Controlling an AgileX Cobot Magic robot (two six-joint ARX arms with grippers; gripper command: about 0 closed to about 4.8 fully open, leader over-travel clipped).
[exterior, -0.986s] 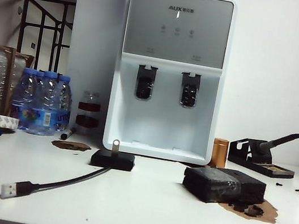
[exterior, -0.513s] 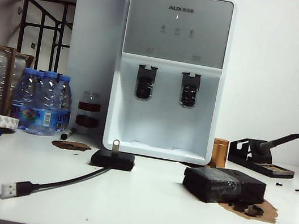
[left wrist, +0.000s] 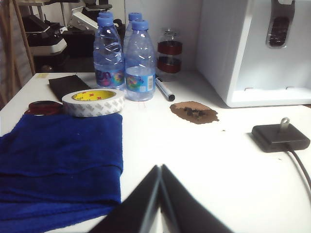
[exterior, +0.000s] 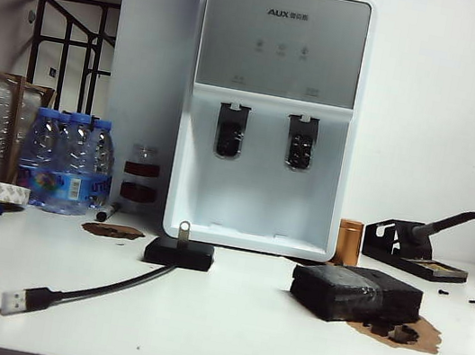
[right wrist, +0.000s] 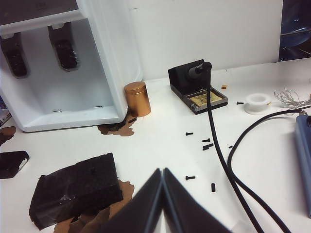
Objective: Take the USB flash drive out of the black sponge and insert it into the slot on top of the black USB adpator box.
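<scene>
The tiny silver metal USB flash drive (exterior: 183,229) stood upright in the slot on top of the small flat matte black USB adaptor box (exterior: 179,253), its loop end uppermost; the left wrist view showed the same, the drive (left wrist: 284,124) rising from the box (left wrist: 280,138). The box sat on the white table (exterior: 221,330) just in front of the white water dispenser (exterior: 269,114), toward the back edge. Its black cable (exterior: 100,287) ran toward the front left corner and ended in a silver plug (exterior: 13,301).

The chunky black foam sponge (exterior: 355,294), partly wrapped in glossy clear tape, lay well to the right of the box, on a brown stain, with no drive visible in it.

Neither arm appeared in the exterior view. The left gripper (left wrist: 161,171) hung over the front left part of the table beside a dark blue cloth (left wrist: 58,165), its two black fingers pressed together with nothing between them. The right gripper (right wrist: 163,174) hung over the front right part, beside the sponge (right wrist: 75,194), its fingers likewise shut tight and empty.
</scene>
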